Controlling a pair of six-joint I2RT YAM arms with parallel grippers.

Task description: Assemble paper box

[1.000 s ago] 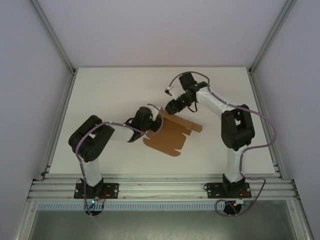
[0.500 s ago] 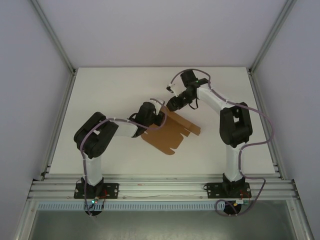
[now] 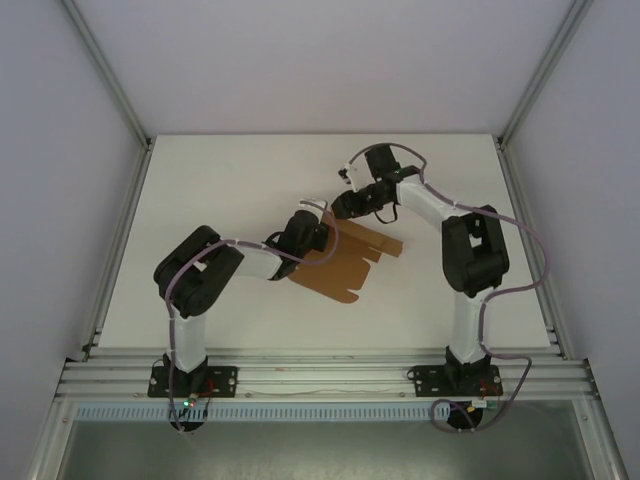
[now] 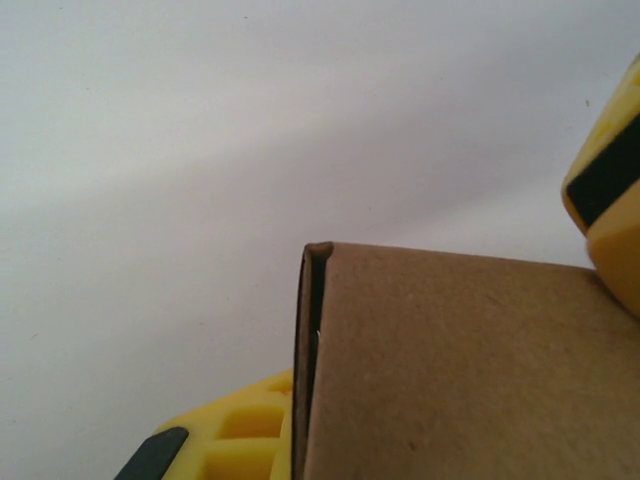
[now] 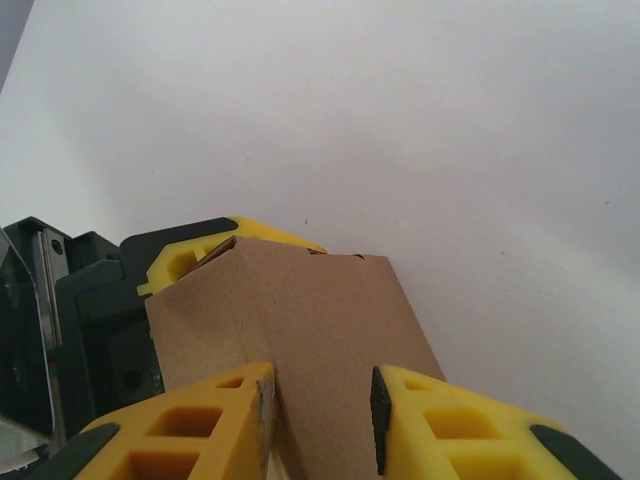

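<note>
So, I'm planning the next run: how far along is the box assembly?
Early. Done: one panel of the paper box stands lifted off the table at its far-left edge. In hand: the left gripper pinches that raised panel; the right gripper straddles its crease, jaws apart. Left: most of the sheet lies flat, no walls closed, no tabs tucked.

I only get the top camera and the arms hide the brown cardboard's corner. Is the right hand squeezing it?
Observer: Not visibly. On its wrist camera the right gripper stands with jaws apart, astride a raised crease in the paper box.
Kid: And the left one?
Observer: The left gripper looks clamped on: its wrist camera shows a yellow finger flat against a doubled-over edge.
Kid: Are they close together?
Observer: Very. The right wrist camera shows a left finger just behind the cardboard's top edge.
</note>
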